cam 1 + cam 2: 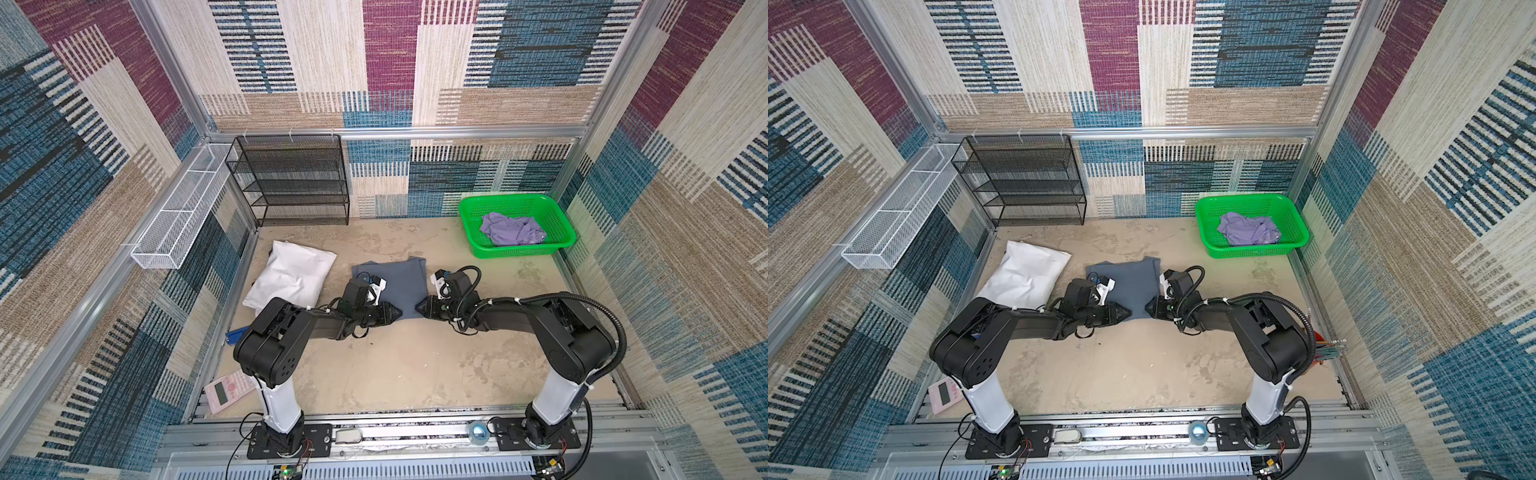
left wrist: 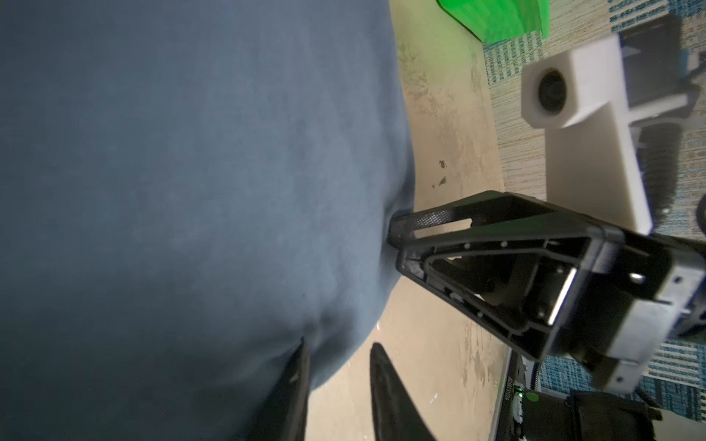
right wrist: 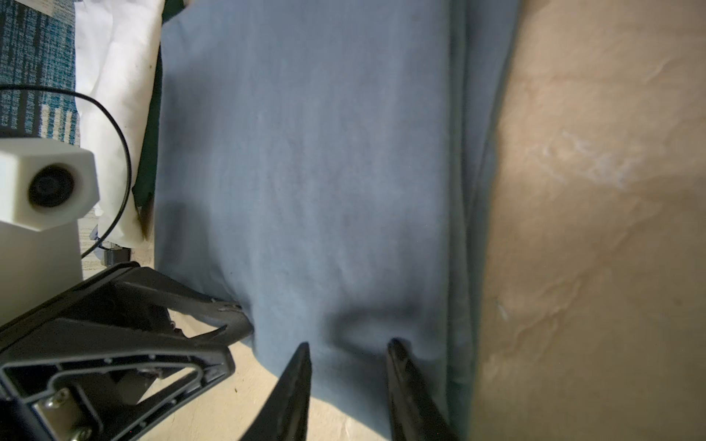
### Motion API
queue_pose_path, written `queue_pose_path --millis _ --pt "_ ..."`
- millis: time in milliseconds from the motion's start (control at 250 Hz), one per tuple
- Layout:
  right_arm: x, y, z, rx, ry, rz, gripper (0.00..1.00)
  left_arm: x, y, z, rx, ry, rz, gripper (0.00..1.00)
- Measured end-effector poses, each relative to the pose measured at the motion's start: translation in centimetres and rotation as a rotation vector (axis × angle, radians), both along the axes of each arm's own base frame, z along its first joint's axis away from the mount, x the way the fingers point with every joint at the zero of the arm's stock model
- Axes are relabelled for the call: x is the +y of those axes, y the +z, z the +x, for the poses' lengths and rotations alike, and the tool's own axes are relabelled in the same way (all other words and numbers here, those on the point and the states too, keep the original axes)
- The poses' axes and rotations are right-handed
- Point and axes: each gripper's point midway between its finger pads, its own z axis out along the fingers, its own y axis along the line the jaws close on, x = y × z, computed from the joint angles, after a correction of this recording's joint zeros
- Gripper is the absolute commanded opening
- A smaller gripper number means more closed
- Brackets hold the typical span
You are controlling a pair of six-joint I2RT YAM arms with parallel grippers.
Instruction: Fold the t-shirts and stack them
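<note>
Left pincer (image 1: 400,314), right pincer (image 1: 417,310): at near edge | slate t-shirt (image 1: 399,277): folded flat

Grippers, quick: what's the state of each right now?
Left gripper: partly open, at the near edge of the blue-grey t-shirt.
Right gripper: partly open, at the same t-shirt's near edge at the opposite corner.
</note>
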Motion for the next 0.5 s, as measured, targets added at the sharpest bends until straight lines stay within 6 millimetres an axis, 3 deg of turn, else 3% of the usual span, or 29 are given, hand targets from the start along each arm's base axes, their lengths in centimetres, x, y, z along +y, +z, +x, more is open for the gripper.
queue_pose_path --millis 192,332,500 --pt "-0.3 0.1 -0.1 0.002 -0.009 -0.008 0.36 1.1 0.8 -0.5 -0.009 0.03 0.024 0.32" --pt "-0.8 0.5 -0.3 0.016 -0.024 -0.034 0.37 2.7 3.2 -0.7 -0.05 0.062 0.023 0.33" --pt "-0.5 3.0 0.8 -0.021 -0.023 -0.038 0.4 4.9 4.5 0.8 -0.067 0.119 0.039 0.34"
